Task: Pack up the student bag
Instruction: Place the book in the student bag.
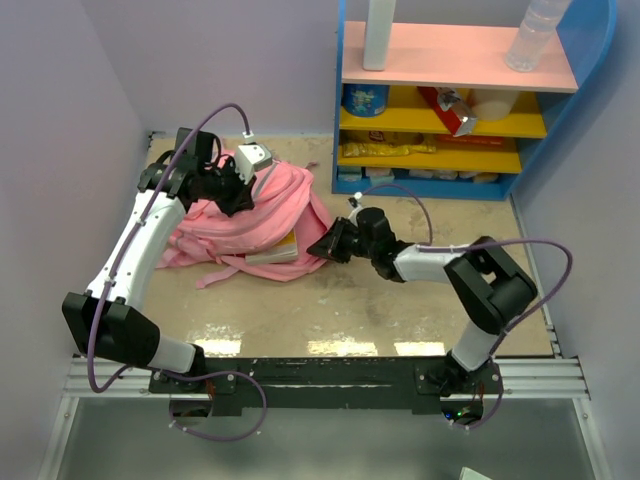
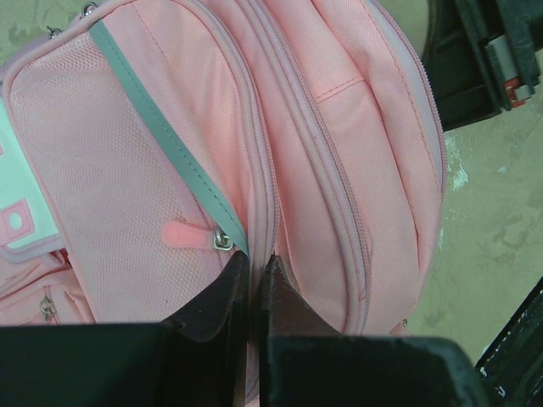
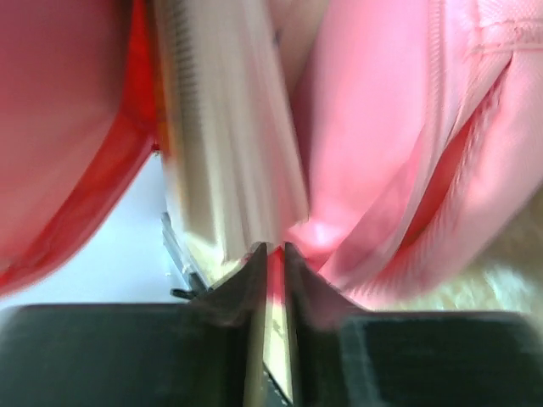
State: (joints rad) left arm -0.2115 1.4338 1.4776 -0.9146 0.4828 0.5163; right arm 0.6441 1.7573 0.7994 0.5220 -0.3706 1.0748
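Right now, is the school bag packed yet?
Not yet. A book sits partly inside the student bag, its edge sticking out. The left gripper pinches the bag; the right gripper is at the book, grip unclear. To do: push it in, zip up.

- No print on the packets (image 1: pixel 392 150) on the shelf (image 1: pixel 455 50) is large enough to read.
- The student bag (image 2: pixel 339 127) has a white patch (image 2: pixel 19 182) with pink shapes, not legible.
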